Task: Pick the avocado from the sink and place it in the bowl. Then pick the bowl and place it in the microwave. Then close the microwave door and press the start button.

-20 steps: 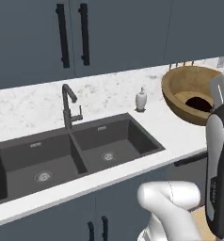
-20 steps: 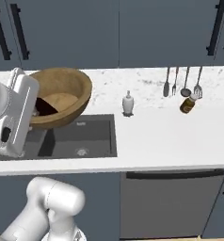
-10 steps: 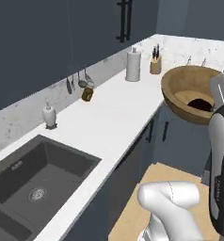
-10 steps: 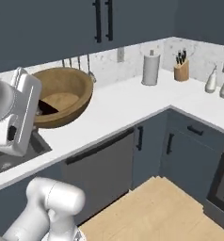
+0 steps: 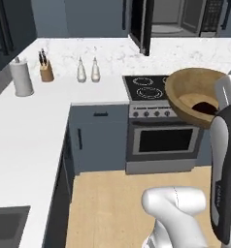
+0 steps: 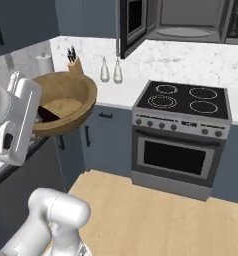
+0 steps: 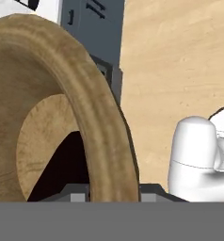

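Observation:
The light-brown wooden bowl (image 5: 188,89) hangs tilted in the air, with my gripper (image 7: 111,195) shut on its thick rim, one fingertip on each side. The near-black avocado (image 5: 204,106) lies inside it, low against the wall by the hand. From the right base the bowl (image 6: 71,95) and avocado (image 6: 45,114) sit at the left, in front of the white hand. The microwave (image 6: 191,20) is mounted high above the stove, and its door (image 6: 130,25) stands swung open to the left. A corner of the dark sink (image 5: 6,227) shows at the bottom left.
A black-topped stove with an oven (image 6: 183,130) stands under the microwave. A knife block (image 5: 46,70), a paper-towel roll (image 5: 21,77) and two bottles (image 5: 87,70) stand on the white corner counter (image 5: 25,140). Bare wooden floor (image 6: 156,215) lies before the oven.
The whole picture has swung from the sink counter to the stove corner, so the base has turned. The bowl with the avocado stays gripped at the same spot by the arm.

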